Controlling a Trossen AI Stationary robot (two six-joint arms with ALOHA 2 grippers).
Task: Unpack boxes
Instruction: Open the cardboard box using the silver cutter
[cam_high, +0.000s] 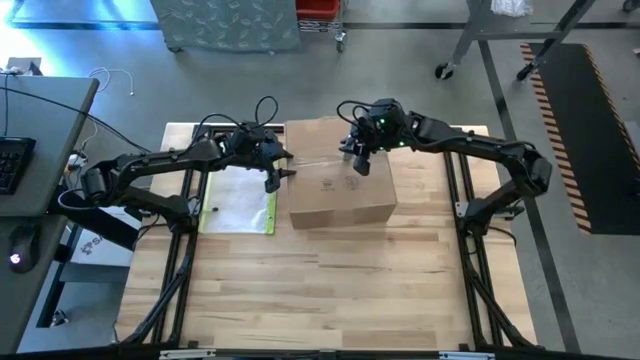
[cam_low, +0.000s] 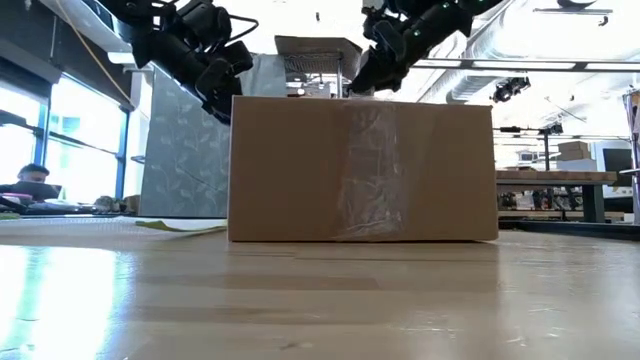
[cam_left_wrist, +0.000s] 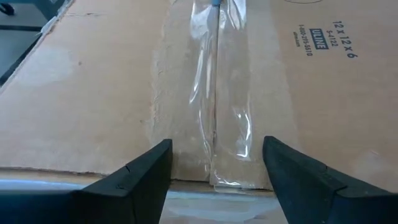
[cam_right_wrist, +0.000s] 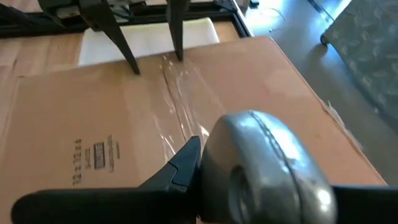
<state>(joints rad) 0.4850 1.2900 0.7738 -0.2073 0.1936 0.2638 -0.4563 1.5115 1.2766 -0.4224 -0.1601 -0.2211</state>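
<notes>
— What do the arms look like from my seat? 2 of them, both matte black, built from slim tubes with chunky rounded joints. The left arm (cam_high: 150, 165) and right arm (cam_high: 480, 145) match.

— Any cables?

— I see thin black cables looping up over each wrist, and small green lights glowing on the right wrist housing (cam_high: 383, 122).

— And the fingers?

— The left gripper (cam_left_wrist: 216, 168) has 2 flat black fingers (cam_left_wrist: 146, 174), wedge-shaped with slanted tips. On the right gripper (cam_right_wrist: 205, 186) I only see dark pointed finger edges.
</notes>
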